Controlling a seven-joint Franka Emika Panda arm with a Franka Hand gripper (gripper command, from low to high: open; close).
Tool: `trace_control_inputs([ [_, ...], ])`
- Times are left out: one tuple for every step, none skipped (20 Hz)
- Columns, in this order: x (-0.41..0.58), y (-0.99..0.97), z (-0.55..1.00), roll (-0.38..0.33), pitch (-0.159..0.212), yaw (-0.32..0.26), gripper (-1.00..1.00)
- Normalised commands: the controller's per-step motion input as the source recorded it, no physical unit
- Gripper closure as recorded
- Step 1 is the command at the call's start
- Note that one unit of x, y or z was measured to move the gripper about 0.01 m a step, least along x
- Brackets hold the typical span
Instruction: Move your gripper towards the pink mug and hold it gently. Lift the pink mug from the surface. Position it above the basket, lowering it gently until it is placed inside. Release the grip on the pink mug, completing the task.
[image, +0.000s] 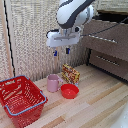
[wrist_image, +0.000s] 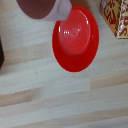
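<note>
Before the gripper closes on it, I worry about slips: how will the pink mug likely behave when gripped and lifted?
The pink mug looks rigid and smooth, so the fingers may slip on its wall. It stands upright on the surface, small and probably light, so a sideways nudge could tip it. The red bowl sits close beside it and may get bumped.

Both views are evenly bright and coarse-grained, with soft shadows beneath the basket (image: 21, 101) and bowl (image: 69, 91), faint glare on the bowl centre, and the mug (wrist_image: 44, 9) blurred in the wrist view.
</note>
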Motion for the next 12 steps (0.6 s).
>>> trace_control_inputs([
  [0.234, 0.0, -0.33, 0.0, 0.019, 0.0, -1.0],
  [0.563, -0.02, -0.49, 0.012, 0.151, 0.0, -1.0],
  [0.563, -0.02, -0.49, 0.012, 0.151, 0.0, -1.0],
  [0.566, -0.02, -0.49, 0.012, 0.145, 0.0, -1.0],
  [0.577, -0.02, -0.47, 0.011, 0.136, 0.0, -1.0],
  [0.589, -0.04, -0.47, 0.006, 0.13, 0.007, -1.0],
  [0.58, -0.05, -0.46, 0.007, 0.125, 0.009, -1.0],
  [0.574, -0.05, -0.44, 0.006, 0.115, 0.007, -1.0],
  [0.56, -0.05, -0.44, 0.007, 0.11, 0.006, -1.0],
  [0.549, -0.04, -0.43, 0.004, 0.11, 0.005, -1.0],
  [0.537, -0.03, -0.42, 0.0, 0.116, 0.005, -1.0],
  [0.511, -0.05, -0.42, 0.0, 0.122, 0.018, -1.0],
])
